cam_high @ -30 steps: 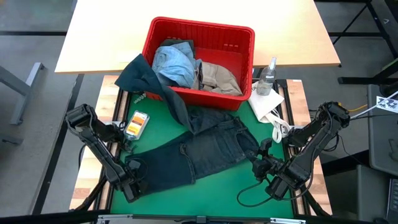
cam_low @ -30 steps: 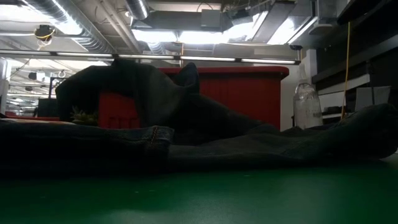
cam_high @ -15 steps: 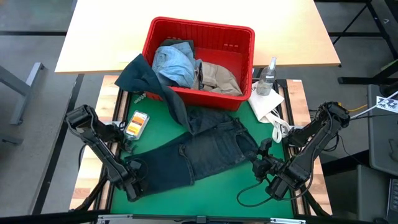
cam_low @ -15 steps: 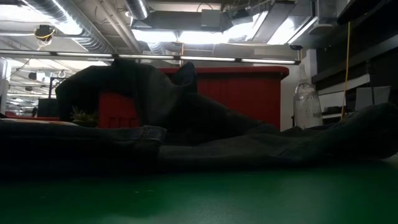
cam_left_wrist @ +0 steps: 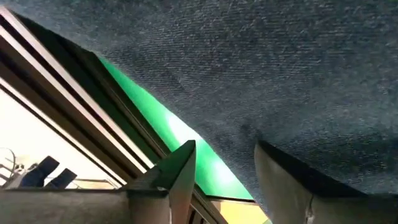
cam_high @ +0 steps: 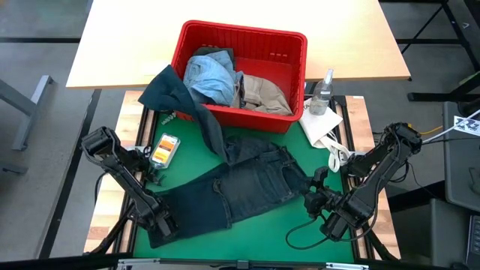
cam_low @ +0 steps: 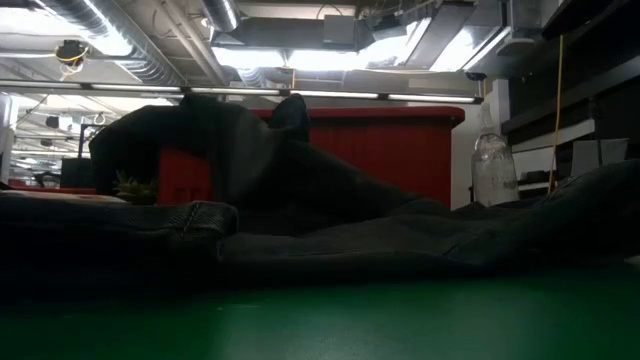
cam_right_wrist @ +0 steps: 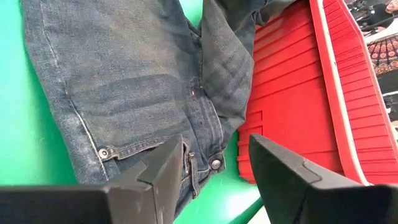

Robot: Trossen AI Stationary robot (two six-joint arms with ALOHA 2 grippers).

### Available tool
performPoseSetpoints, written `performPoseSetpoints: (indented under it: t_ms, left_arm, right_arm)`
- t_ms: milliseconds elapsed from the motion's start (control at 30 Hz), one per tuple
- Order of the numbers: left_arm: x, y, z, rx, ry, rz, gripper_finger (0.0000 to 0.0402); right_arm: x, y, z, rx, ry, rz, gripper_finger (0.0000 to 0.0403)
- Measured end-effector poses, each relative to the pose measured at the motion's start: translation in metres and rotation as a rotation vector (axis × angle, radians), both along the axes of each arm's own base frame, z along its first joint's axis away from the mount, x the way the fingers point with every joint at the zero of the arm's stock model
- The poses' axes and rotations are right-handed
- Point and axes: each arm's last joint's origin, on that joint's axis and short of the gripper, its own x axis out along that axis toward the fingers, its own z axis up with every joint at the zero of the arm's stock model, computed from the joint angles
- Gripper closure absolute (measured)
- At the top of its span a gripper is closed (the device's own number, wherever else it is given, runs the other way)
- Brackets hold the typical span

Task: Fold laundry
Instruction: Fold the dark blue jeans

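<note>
Dark navy jeans (cam_high: 240, 184) lie spread flat on the green mat (cam_high: 262, 225). The waist is toward the right and one leg reaches toward the near left. My left gripper (cam_high: 162, 225) is open at that leg's end. In the left wrist view (cam_left_wrist: 224, 171) one finger is over the denim (cam_left_wrist: 280, 74) and the other over the mat. My right gripper (cam_high: 311, 196) hovers open by the waistband (cam_right_wrist: 155, 93). Light blue denim (cam_high: 210, 75) and a beige piece (cam_high: 262, 94) lie in the red basket (cam_high: 289, 52). A dark piece (cam_high: 169, 90) drapes over the basket's left rim. My left gripper's fingers straddle the near edge of the jeans' leg (cam_left_wrist: 249, 134), pointing steeply down at it. I cannot tell whether either finger touches the cloth. The leg lies flat on the mat.
A spray bottle (cam_high: 324, 94) and a white cloth (cam_high: 322, 124) sit at the far right of the mat. An orange packet (cam_high: 165, 148) lies at the left. A black cable (cam_high: 300, 236) loops on the mat near my right gripper. Bare mat shows along the near edge.
My left gripper has turned at the wrist while staying at the leg's end. In the low view the leg's hem has drawn toward the table's left and now lies lower and more rumpled. The rest of the jeans has shifted slightly too.
</note>
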Motion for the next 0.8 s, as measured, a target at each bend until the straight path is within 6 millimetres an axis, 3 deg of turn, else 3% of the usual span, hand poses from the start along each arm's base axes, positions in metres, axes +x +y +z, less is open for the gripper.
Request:
performPoseSetpoints:
  t_ms: [267,467,800]
  left_arm:
    - [-0.008,-0.009,0.001,0.044,-0.079,-0.020,0.0237]
    - [-0.016,-0.016,0.002,-0.016,-0.065,-0.085,0.0237]
    - [-0.007,-0.014,0.002,-0.092,-0.069,-0.108,0.0237]
  right_arm:
    - [0.000,0.000,0.000,0.000,0.000,0.000,0.0217]
    - [0.000,0.000,0.000,0.000,0.000,0.000,0.0217]
    - [0.000,0.000,0.000,0.000,0.001,0.000,0.0217]
